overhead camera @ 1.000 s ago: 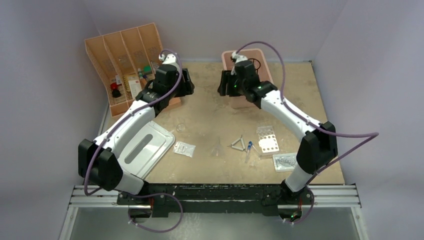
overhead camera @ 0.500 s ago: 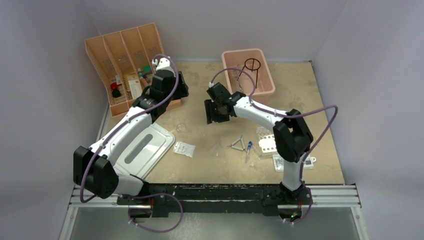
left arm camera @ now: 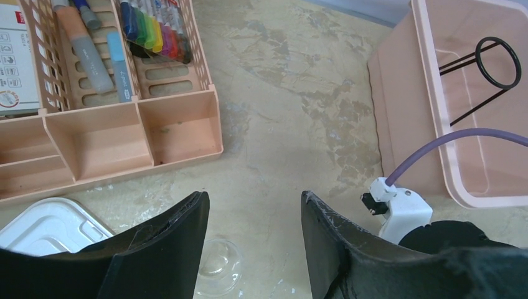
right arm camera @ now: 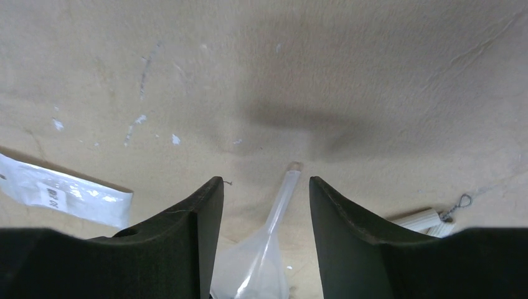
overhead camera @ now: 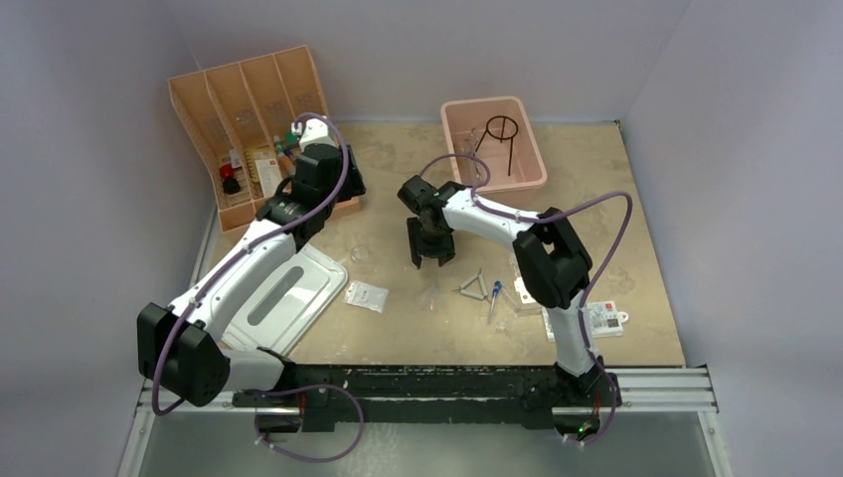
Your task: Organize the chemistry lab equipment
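My right gripper (overhead camera: 431, 260) hangs open over the table's middle. In the right wrist view, a clear funnel-shaped glass piece (right arm camera: 274, 240) lies on the table between the spread fingers of the right gripper (right arm camera: 264, 180), untouched. The black wire ring tripod (overhead camera: 502, 134) lies in the pink tub (overhead camera: 457, 111). A pipe-clay triangle (overhead camera: 475, 288), a blue-tipped dropper (overhead camera: 494, 294) and the clear well rack (overhead camera: 532, 285) lie right of the funnel (overhead camera: 430, 292). A clear packet (overhead camera: 366, 295) lies to its left. My left gripper (left arm camera: 255, 205) is open and empty beside the orange tray (left arm camera: 180, 134), above a small glass dish (left arm camera: 218, 268).
A white lid (overhead camera: 288, 293) lies near the left arm. The orange tray (overhead camera: 244, 89) holds markers and boxes at the back left. Another packet and a white tag (overhead camera: 601, 318) lie by the right arm's base. The right arm's wrist (left arm camera: 401, 208) sits close to my left fingers.
The right arm has swung from over the pink tub down to the table's middle, now above the funnel; the tripod shows lying in the tub. The left gripper drew back slightly leftward.
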You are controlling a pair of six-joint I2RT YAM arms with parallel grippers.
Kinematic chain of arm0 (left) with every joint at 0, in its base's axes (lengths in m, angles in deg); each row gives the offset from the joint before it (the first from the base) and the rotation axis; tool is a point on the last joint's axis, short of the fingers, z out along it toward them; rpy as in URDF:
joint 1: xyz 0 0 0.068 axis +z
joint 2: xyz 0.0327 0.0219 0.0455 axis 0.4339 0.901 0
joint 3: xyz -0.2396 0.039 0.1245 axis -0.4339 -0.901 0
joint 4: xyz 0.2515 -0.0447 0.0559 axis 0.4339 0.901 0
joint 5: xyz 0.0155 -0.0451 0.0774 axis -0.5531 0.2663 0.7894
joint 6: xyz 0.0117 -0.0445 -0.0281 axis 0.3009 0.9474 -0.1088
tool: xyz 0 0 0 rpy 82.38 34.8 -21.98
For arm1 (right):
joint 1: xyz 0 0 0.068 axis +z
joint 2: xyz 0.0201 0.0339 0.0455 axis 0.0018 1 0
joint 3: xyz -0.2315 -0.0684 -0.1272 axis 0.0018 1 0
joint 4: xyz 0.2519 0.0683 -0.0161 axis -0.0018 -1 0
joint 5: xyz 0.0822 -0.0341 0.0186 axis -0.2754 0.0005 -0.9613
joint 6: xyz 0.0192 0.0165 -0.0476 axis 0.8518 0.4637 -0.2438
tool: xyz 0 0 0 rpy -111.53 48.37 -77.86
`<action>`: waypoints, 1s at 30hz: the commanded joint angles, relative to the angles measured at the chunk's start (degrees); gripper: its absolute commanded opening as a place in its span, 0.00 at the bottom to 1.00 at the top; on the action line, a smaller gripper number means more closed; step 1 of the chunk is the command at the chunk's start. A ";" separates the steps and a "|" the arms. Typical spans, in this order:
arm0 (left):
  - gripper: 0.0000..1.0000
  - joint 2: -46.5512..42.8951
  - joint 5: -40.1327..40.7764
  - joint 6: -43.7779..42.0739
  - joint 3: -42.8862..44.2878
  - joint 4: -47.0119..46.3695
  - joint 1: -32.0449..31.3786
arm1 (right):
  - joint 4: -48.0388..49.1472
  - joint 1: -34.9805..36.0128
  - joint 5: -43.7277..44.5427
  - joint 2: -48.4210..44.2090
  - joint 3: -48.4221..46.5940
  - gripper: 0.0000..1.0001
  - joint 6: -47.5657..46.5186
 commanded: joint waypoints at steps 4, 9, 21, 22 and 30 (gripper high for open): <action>0.56 -2.09 0.69 0.68 -0.80 -1.54 0.02 | -8.95 0.41 0.32 0.70 -3.22 0.51 1.84; 0.56 -1.93 0.48 0.68 -0.77 -1.52 0.01 | -7.81 0.47 -2.96 1.75 -2.36 0.49 1.58; 0.56 0.18 -0.07 0.61 0.60 -0.65 0.06 | -2.23 0.42 -5.05 2.86 0.83 0.25 3.16; 0.55 0.25 -0.24 0.71 0.69 -0.66 0.02 | -1.75 0.44 -4.78 2.53 1.25 0.20 3.20; 0.55 0.76 -0.18 0.60 2.63 -0.06 0.09 | 3.41 0.39 -1.95 -4.42 1.21 0.00 1.58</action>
